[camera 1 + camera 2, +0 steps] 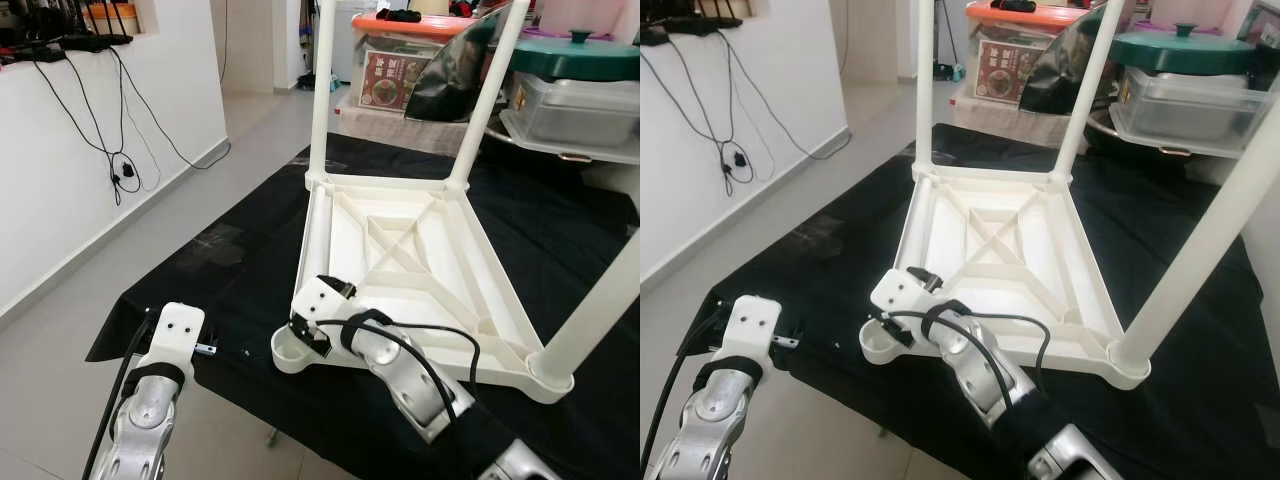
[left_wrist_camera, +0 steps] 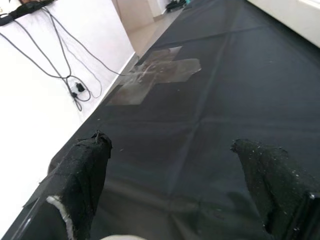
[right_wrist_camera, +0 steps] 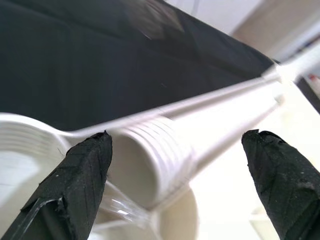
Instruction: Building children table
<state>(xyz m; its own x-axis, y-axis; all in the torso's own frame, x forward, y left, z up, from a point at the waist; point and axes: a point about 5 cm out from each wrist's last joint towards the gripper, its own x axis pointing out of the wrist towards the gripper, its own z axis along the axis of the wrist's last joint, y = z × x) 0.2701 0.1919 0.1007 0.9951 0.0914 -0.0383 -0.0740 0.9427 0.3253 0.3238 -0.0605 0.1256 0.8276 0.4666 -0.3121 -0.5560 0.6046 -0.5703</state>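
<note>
The right gripper (image 3: 177, 185), fingers spread, straddles the threaded end of a loose table leg (image 3: 155, 165) lying inside the upturned white tabletop (image 1: 420, 260). The left gripper (image 2: 175, 195) hovers, released, above the black cloth (image 1: 230, 250) on the table (image 1: 60, 320).
</note>
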